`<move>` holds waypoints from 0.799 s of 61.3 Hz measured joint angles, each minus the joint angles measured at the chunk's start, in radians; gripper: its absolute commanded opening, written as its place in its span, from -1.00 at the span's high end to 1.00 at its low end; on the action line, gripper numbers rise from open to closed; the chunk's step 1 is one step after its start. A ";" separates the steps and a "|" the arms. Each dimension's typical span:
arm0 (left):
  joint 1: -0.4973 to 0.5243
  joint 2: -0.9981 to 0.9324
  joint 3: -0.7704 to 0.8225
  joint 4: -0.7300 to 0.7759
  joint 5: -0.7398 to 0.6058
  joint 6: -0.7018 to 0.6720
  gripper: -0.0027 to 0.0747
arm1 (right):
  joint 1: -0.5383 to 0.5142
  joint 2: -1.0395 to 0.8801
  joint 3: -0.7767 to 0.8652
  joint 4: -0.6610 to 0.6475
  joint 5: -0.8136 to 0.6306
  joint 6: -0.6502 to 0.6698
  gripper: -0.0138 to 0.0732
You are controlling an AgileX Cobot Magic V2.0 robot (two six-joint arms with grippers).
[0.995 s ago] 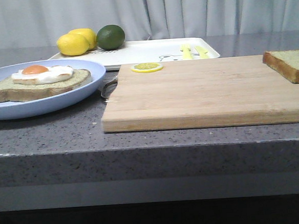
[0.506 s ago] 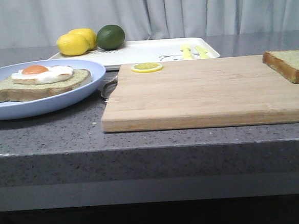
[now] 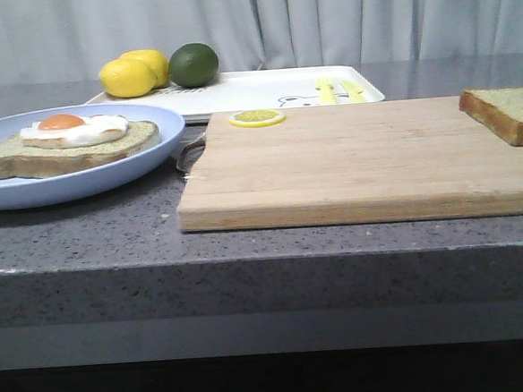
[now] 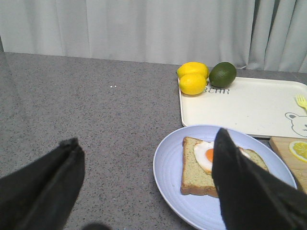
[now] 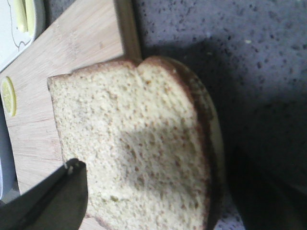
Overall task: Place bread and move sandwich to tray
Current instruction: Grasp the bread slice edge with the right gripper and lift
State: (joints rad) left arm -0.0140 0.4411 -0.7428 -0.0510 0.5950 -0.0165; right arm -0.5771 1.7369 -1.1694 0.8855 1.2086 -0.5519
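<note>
The desk (image 3: 85,235) carries everything, and its layout suits the task: the board (image 3: 358,158) takes up the front right, the tray (image 3: 263,90) lies behind it toward the back edge, and the plate (image 3: 163,131) sits at the front left, just beside the board's left edge. The tray's middle is bare, which leaves room for the sandwich (image 3: 60,143); that still lies flat on the plate, one slice with a fried egg on top, so it looks unfinished and waiting for its second slice.

The bread (image 5: 144,143) lies flat at the board's far right corner, its rounded end overhanging the board's right edge above the desk. The right gripper (image 5: 158,201) hovers straight over it with its fingers (image 5: 57,201) spread to either side of the slice (neither seems to touch it), probably lined up for a grasp across the crust. The left gripper (image 4: 144,187) hangs spread wide and empty above the desk's front left, with one finger in front of the plate in its own view; it reads as waiting its turn.

Two lemons (image 3: 132,73) and a lime (image 3: 193,64) crowd the tray's back left corner, so the sandwich is best set clear of them. A lemon slice (image 3: 257,118) rests at the board's back left corner, on the bread's likely path to the plate, though flat enough to pass over. Yellow-green cutlery (image 3: 337,90) lies near the tray's right end.
</note>
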 measured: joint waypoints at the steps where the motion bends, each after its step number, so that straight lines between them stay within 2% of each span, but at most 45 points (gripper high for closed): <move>1: 0.000 0.000 0.000 0.000 0.000 0.000 -0.48 | 0.000 0.000 0.000 0.003 0.000 0.000 -0.71; 5: 0.000 0.000 0.000 0.000 0.000 0.000 -0.48 | 0.001 0.002 0.000 0.007 0.000 0.000 -0.63; 20: 0.000 0.000 0.000 0.000 -0.001 0.000 -0.48 | 0.002 0.013 0.000 0.019 -0.014 0.000 -0.13; 36: 0.000 0.000 0.000 0.000 -0.001 0.000 -0.48 | 0.002 0.011 0.000 0.055 -0.018 -0.002 0.13; 49: 0.000 0.000 0.000 0.000 -0.001 0.000 -0.48 | 0.002 -0.056 0.000 0.077 -0.018 -0.002 0.65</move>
State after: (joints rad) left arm -0.0140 0.4411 -0.7428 -0.0510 0.5937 -0.0165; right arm -0.5747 1.6811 -1.1694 0.9624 1.1909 -0.5542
